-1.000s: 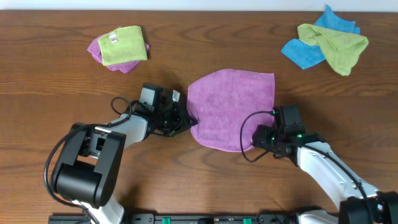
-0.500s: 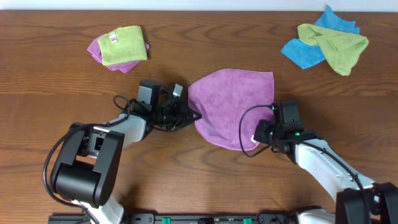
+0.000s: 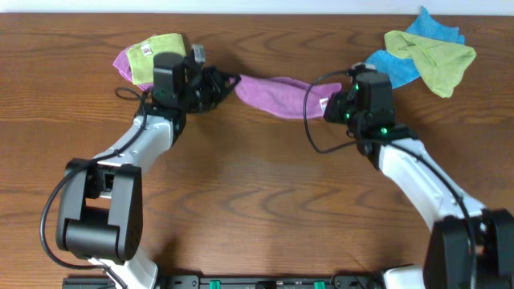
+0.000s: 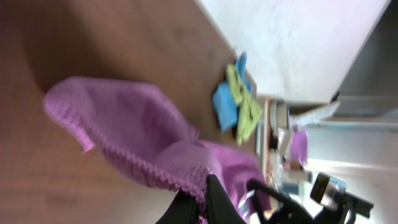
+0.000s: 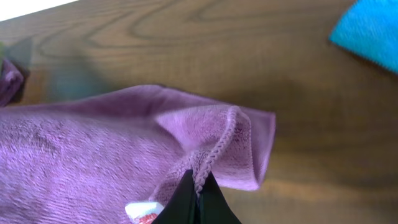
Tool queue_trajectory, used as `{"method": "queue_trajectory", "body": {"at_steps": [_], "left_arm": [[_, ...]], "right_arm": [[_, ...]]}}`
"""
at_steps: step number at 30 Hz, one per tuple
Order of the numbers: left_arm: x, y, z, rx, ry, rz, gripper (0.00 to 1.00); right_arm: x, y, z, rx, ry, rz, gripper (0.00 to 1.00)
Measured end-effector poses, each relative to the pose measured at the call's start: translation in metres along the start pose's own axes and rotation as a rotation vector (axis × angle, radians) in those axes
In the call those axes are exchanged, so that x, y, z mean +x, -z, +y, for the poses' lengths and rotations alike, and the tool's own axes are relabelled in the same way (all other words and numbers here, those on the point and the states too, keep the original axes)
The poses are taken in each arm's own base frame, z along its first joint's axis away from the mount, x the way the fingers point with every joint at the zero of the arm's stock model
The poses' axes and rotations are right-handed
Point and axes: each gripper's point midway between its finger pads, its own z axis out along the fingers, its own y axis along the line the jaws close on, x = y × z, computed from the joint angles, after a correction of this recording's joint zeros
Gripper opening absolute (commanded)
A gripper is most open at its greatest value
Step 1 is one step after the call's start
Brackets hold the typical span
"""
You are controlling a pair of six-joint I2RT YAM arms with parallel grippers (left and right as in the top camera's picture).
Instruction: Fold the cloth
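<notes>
Cloth (image 3: pixel 273 87) strung btwn L pincer (image 3: pixel 228 83), R pincer (image 3: pixel 325 103), both clamped

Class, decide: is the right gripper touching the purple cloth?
Touching. The right wrist view shows the right gripper pinching the cloth at its hem, fingers shut.

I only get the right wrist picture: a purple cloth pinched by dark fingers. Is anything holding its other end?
Observer: Yes. From overhead, the left gripper pinches the other end of the cloth, the right gripper holds yours, and the cloth stretches between them.
Operator: And the blue patch at my top right?
Observer: That is a blue cloth, lying partly under a lime-green cloth at the far right.
Operator: Any other cloths?
Observer: At the far left, a second green cloth lies on a small purple cloth, beside the left arm.
</notes>
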Motion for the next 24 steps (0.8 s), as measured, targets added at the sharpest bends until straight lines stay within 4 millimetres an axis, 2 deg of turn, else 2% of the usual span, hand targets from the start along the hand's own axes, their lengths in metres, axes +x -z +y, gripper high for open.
{"method": "queue_trajectory", "body": {"at_steps": [6, 9, 12, 15, 19, 24], "left_arm": [[-0.039, -0.001, -0.023, -0.023, -0.098, -0.116, 0.06], [-0.052, -0.01, -0.024, -0.028, -0.116, -0.137, 0.06], [-0.063, -0.021, -0.02, -0.03, -0.126, -0.141, 0.06], [-0.081, -0.029, -0.02, -0.022, -0.14, -0.149, 0.06], [-0.103, -0.028, -0.034, 0.015, -0.163, -0.167, 0.06], [-0.111, -0.025, -0.057, 0.064, -0.208, -0.163, 0.06]], "right_arm": [[-0.057, -0.022, 0.013, -0.002, 0.061, -0.085, 0.01], [-0.088, -0.027, 0.019, -0.005, 0.082, -0.14, 0.01], [-0.111, -0.029, 0.021, -0.003, 0.1, -0.182, 0.01], [-0.126, -0.029, 0.02, 0.005, 0.113, -0.212, 0.01], [-0.143, -0.022, 0.021, 0.008, 0.131, -0.249, 0.01], [-0.16, -0.015, 0.023, 0.008, 0.15, -0.288, 0.01]]}}
